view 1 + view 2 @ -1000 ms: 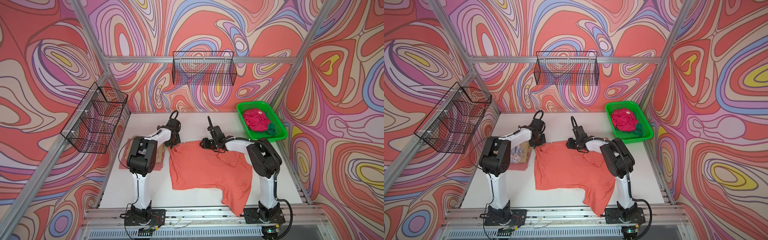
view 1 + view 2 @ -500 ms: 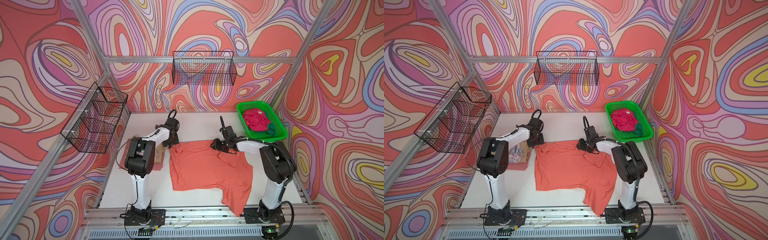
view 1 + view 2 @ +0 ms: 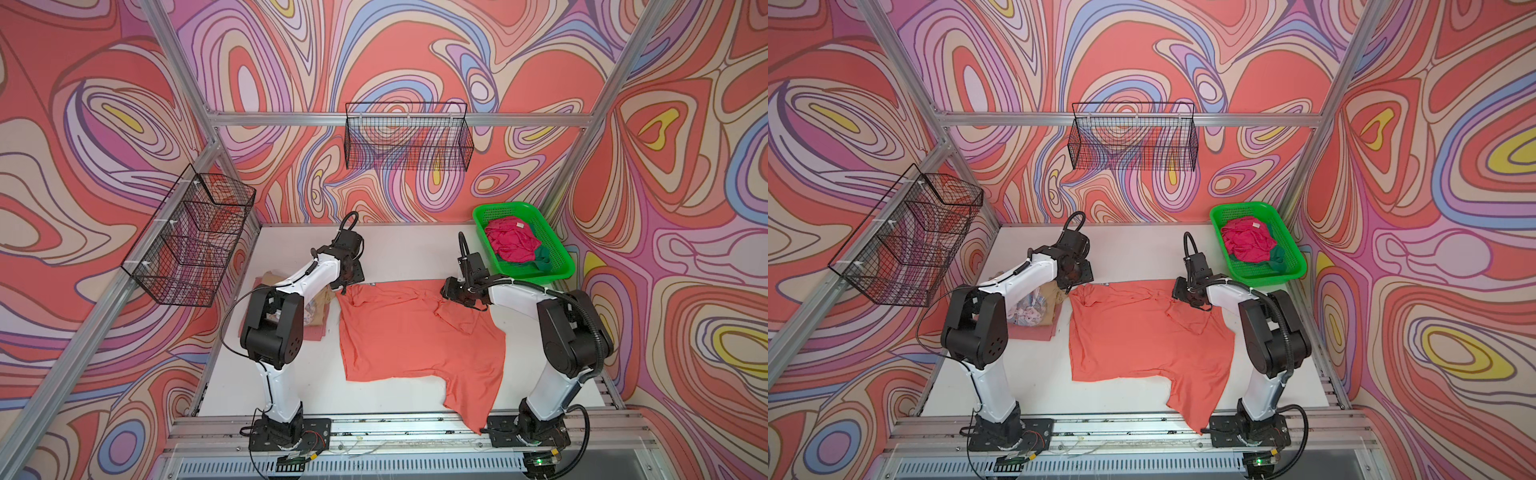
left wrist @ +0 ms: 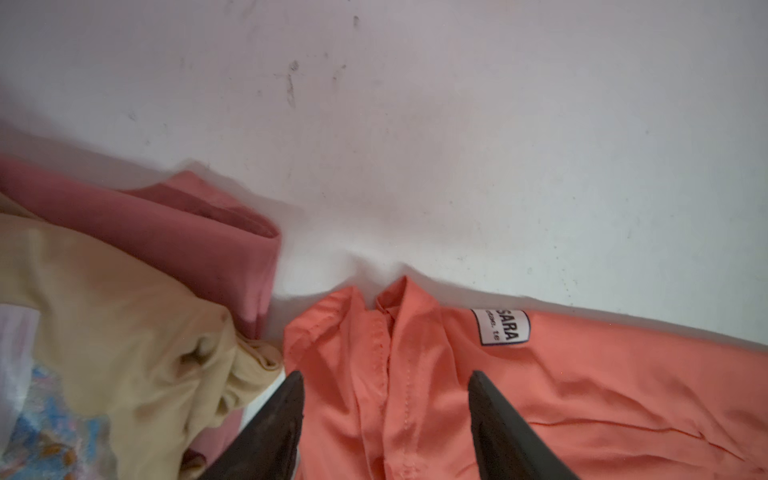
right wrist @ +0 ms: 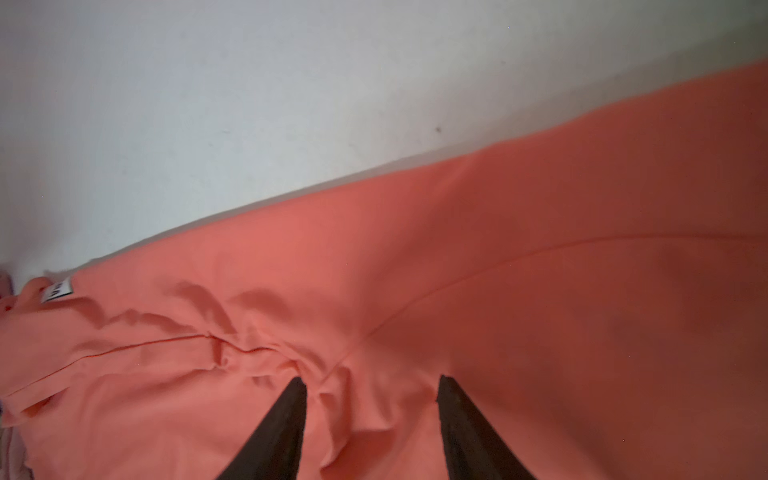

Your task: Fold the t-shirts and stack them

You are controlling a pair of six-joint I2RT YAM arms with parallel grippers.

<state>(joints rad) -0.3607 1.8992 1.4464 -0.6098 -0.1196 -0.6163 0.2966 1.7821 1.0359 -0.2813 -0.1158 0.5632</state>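
A coral-orange t-shirt [image 3: 415, 332] [image 3: 1142, 336] lies spread on the white table, one part hanging over the front edge. My left gripper [image 3: 345, 288] [image 3: 1076, 286] is at its far left corner. In the left wrist view that gripper [image 4: 386, 382] is open, its jaws on either side of a stitched seam near the white label [image 4: 500, 327]. My right gripper [image 3: 452, 292] [image 3: 1182, 293] is at the far right corner, open [image 5: 372, 384] over wrinkled cloth. A tan t-shirt [image 3: 318, 301] lies on a salmon-pink one [image 3: 318, 332] on the left. Magenta [image 3: 509, 245] and dark green [image 3: 542, 257] t-shirts fill the basket.
The green basket [image 3: 561, 272] stands at the back right corner of the table. Black wire baskets hang on the left wall [image 3: 191, 237] and on the back wall [image 3: 409, 141]. The metal rail [image 3: 395, 424] runs along the front edge.
The left gripper, shut a second ago, has opened and let go of the shirt's corner. The right gripper has moved to the right.
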